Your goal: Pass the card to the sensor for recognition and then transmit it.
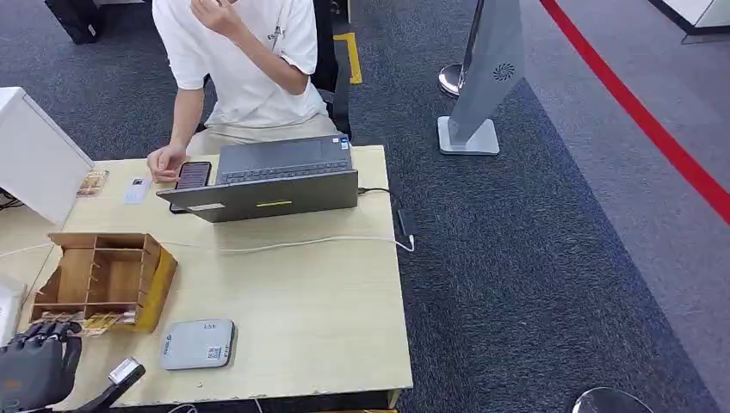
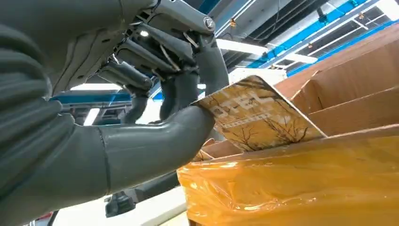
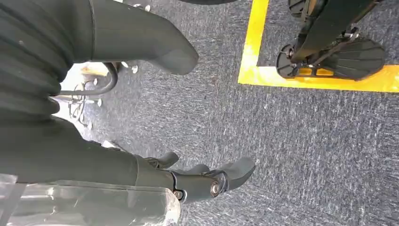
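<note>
A gold-and-brown patterned card (image 2: 256, 117) lies at the front of the wooden organiser box (image 1: 103, 275), whose side is wrapped in yellow tape (image 2: 306, 188). My left hand (image 1: 36, 366) is at the table's near left corner, just in front of that box. In the left wrist view the left hand (image 2: 155, 117) pinches the card's edge between thumb and fingers. The card (image 1: 102, 323) shows as a small strip at the box's base. The grey sensor pad (image 1: 199, 344) lies flat to the right of the hand. My right hand (image 3: 117, 165) hangs over the carpet, fingers apart, holding nothing.
A person sits behind the table, one hand (image 1: 163, 162) resting by a phone (image 1: 192, 175) and an open laptop (image 1: 275, 181). A white cable (image 1: 284, 245) crosses mid-table. Two more cards (image 1: 92, 182) lie at the far left. The dark camera on my left arm is near the front edge.
</note>
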